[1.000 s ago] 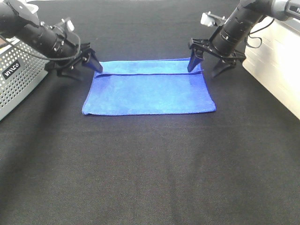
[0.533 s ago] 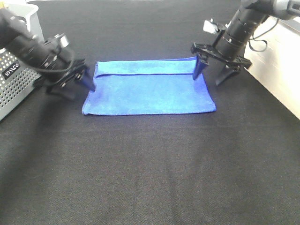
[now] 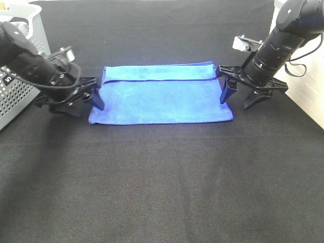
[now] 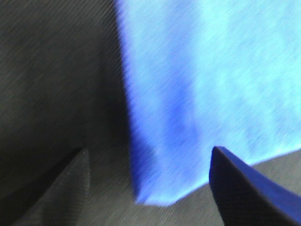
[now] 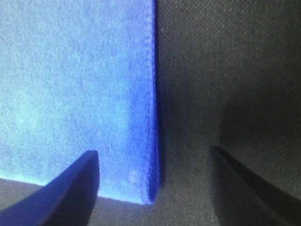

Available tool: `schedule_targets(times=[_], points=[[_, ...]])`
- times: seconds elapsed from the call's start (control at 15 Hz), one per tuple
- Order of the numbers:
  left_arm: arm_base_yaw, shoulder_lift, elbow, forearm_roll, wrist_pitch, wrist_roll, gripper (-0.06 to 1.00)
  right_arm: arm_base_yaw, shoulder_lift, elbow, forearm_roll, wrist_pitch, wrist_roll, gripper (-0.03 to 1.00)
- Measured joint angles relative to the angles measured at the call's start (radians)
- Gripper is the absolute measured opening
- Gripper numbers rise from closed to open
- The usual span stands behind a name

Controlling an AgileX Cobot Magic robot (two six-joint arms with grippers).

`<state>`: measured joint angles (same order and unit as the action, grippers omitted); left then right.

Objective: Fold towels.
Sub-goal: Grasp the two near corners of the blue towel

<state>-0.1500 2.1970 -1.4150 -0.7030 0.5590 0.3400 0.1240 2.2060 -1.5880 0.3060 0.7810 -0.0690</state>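
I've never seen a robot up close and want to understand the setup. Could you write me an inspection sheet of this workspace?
Surface: black cloth-covered table, flat.
Job's things: one blue towel, lying flat, with a narrow flap folded over along its far edge.
Clutter: grey perforated basket at the left edge.
Grippers: left gripper open, straddling the towel's left edge; right gripper open, straddling its right edge.
Cables: black cable looping beside the right arm.
Surroundings: white panel on the right.

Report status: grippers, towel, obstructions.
Left gripper open, left edge of blue towel. Right gripper open, right edge. Towel flat, far strip folded over. Basket left, apart from towel.
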Motion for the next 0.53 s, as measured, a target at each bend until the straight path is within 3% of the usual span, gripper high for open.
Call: schedule_targets(times=[0.27,0.53], points=[[-0.015,0.04,-0.002,-0.058,-0.044,0.001,0.68,0.0,0.013,0.0,0.033,-0.021,-0.059,0.62],[-0.028,0.102,-0.101,-0.095,0.006,0.018,0.67,0.0,0.076,0.0,0.238,-0.027,-0.191,0.6]])
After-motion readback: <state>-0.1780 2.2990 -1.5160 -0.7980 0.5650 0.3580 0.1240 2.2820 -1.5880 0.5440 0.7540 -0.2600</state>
